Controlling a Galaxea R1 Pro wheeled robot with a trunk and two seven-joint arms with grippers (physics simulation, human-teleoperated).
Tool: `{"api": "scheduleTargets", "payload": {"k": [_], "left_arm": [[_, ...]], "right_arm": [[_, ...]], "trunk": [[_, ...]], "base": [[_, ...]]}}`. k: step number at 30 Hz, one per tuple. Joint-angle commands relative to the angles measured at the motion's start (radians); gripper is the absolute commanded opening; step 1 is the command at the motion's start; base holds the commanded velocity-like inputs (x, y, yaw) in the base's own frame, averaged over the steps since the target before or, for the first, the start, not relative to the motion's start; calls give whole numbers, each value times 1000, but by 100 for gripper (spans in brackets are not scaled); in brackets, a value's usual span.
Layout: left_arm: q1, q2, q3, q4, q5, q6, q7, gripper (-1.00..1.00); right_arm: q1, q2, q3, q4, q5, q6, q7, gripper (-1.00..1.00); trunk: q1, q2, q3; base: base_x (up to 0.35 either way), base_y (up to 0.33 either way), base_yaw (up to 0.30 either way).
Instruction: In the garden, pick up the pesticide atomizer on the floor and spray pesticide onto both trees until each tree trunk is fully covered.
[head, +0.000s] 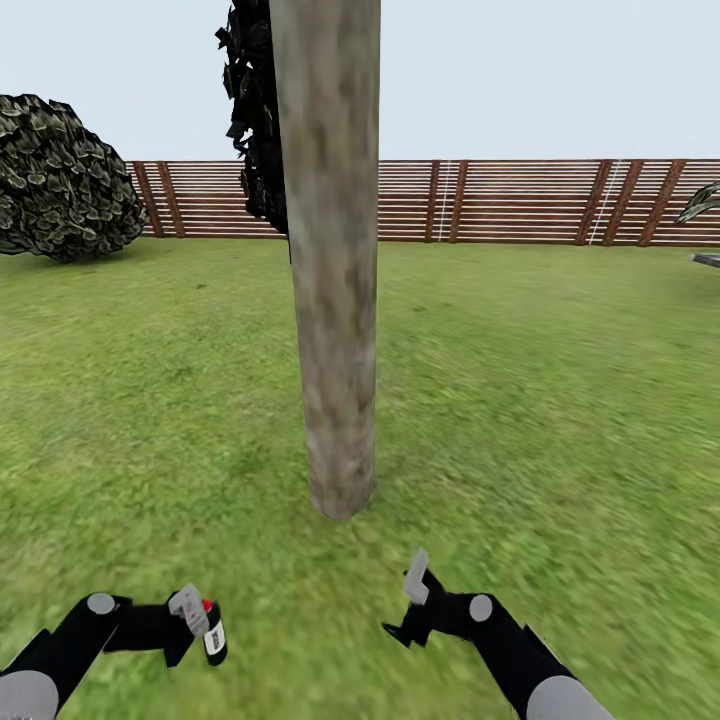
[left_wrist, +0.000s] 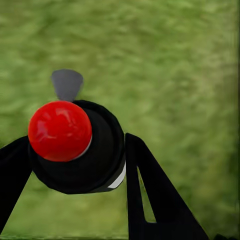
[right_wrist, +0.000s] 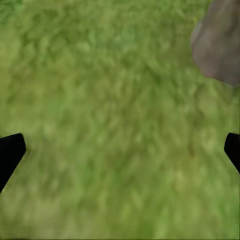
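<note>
Your left gripper (head: 197, 622) is clamped on the pesticide atomizer (head: 213, 632); the left wrist view has the black fingers (left_wrist: 150, 190) pressed against both sides of the dark bottle (left_wrist: 95, 155), red top (left_wrist: 60, 131) facing the camera. From the head, the bottle hangs low at the left, just above the grass (head: 520, 400), red top up and tilted slightly. The left arm (head: 70, 645) comes in from the bottom-left corner, forearm nearly level and pointing toward the middle.

Your right gripper (head: 408, 605) is spread and holds nothing: in the right wrist view the two fingertips (right_wrist: 10, 152) sit at opposite edges with bare lawn between. The right arm (head: 520, 655) rises from the bottom right, wrist angled up and inward.

The tree trunk (head: 330, 260) stands straight ahead, between and beyond both grippers, its base (right_wrist: 220, 45) near the right one. Fence (head: 520, 200) and a shrub (head: 60, 180) sit behind it.
</note>
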Motion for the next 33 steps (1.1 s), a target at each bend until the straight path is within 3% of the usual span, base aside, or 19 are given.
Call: {"api": "scheduleTargets", "payload": {"k": [1, 5, 6, 7, 8, 10, 11, 15, 21, 27, 33], "left_arm": [[-3, -1, 7, 0, -16, 1, -7, -100], [-7, -1, 1, -15, -29, 36, -16, -100], [-7, -4, -35, -29, -57, 44, -16, -100], [-7, -23, -85, -47, -95, 65, -18, -100], [-7, -67, -142, -51, -129, 83, -84, -100], [-7, -88, -167, -51, -139, 85, -104, -100], [-7, -97, -174, -51, -140, 86, -109, -100], [-7, -122, -183, -51, -143, 85, -115, -100], [-7, -129, -225, -51, -143, 87, -114, -100], [-7, -151, -233, -51, -144, 86, -114, -100], [-7, -187, -233, -63, -145, 74, -100, -100]], "right_arm": [[-6, 1, -2, -9, 12, -6, 33, 100], [-13, 1, -1, -41, 12, -5, 84, 100], [-14, 5, -1, -46, 11, -5, 89, 100], [-14, 13, 5, -49, 13, -4, 99, 100], [-15, 18, 114, -60, 14, -3, 157, 100], [-15, 25, 164, -71, 13, -3, 166, 100], [-15, 28, 184, -76, 12, -4, 168, -100], [-15, 38, 203, -82, 11, -5, 170, -100], [-15, 42, 206, -89, 9, -5, 170, -100], [-15, 47, 206, -126, 4, -5, 170, -100], [-17, 68, 205, -132, 4, -7, 173, -100]], "trunk": [[0, 0, -1], [0, 0, -1], [0, 0, -1], [0, 0, -1], [0, 0, -1], [0, 0, -1], [0, 0, -1], [0, 0, -1], [0, 0, -1], [0, 0, -1], [0, 0, -1]], "base": [[0, 0, 0], [0, 0, 0], [0, 0, 0], [0, 0, 0], [0, 0, 0], [0, 0, 0], [0, 0, 0], [0, 0, 0], [0, 0, 0], [0, 0, 0], [0, 0, 0]]}}
